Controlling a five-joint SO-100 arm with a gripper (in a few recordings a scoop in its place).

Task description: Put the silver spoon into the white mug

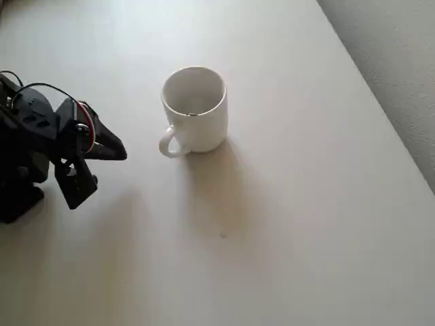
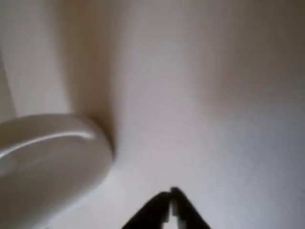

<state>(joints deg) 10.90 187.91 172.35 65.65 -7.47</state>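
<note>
The white mug (image 1: 195,109) is seen standing upright on the pale worktop (image 1: 306,224) in the overhead view, a little above and left of the picture's middle. Its mouth faces up toward the camera, so its long axis runs vertically, away from the worktop. Its loop handle (image 1: 168,141) points toward the lower left of the picture, roughly toward the arm. A long soft shadow is cast from the mug toward the lower right.

Inside the mug, near the lower part of the inner wall, a small dark-and-bright speck (image 1: 193,114) is noted. It may be part of the silver spoon, but it is too small to be told with certainty; the way the spoon lies or points cannot be read from either picture.

The black arm (image 1: 34,146) is seen at the left edge of the overhead view, well apart from the mug. The gripper (image 1: 121,152) is directed to the right, and its dark tip lies left of and slightly below the mug's handle, with bare worktop between them.

In the wrist view the fingers (image 2: 162,210) are seen at the bottom edge, meeting in a point with only a thin pale seam between them; they are taken as closed together, and nothing is held in them. A blurred white rounded shape (image 2: 47,162), seemingly the mug, is seen at the lower left of that view, apart from the fingers.
</note>
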